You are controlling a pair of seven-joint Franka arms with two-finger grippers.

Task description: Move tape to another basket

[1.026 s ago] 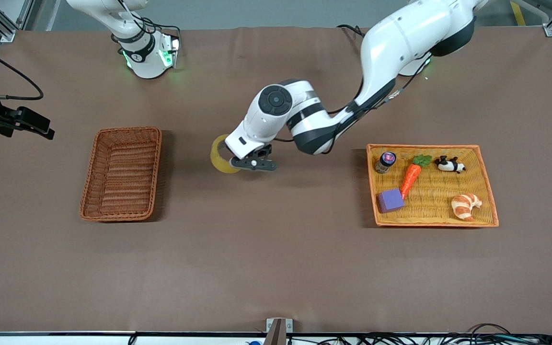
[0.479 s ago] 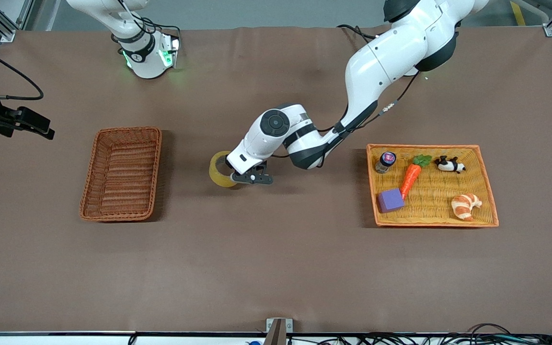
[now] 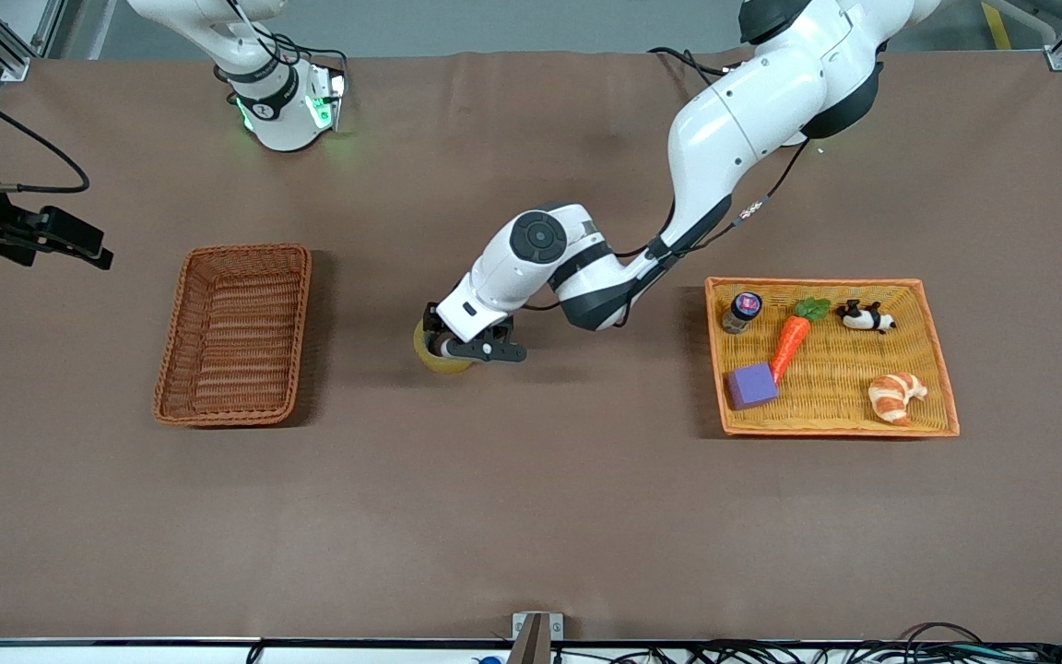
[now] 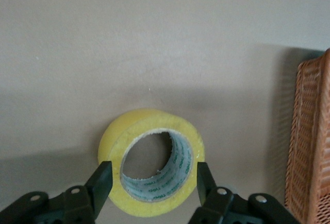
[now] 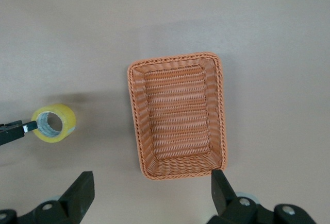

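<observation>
Left wrist view shows the tape (image 4: 152, 165), a yellowish translucent ring with a grey core carrying green print too small to read. It rests on the table (image 3: 531, 498), between the basket (image 3: 234, 334) and the tray (image 3: 938, 360). The left gripper (image 4: 153, 185) has its fingers apart around the tape; the right gripper (image 5: 149, 190), fingers apart, waits above the basket.

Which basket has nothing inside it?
The narrow reddish-brown woven wicker basket toward the right arm's end of the table has nothing inside. The wider bright orange-yellow flat woven tray holds toys.

The grey inner core of the tape (image 4: 154, 170) carried small printed lettering. It was too small to read. The lid of the small jar in the tray also bore writing, too small to read.
</observation>
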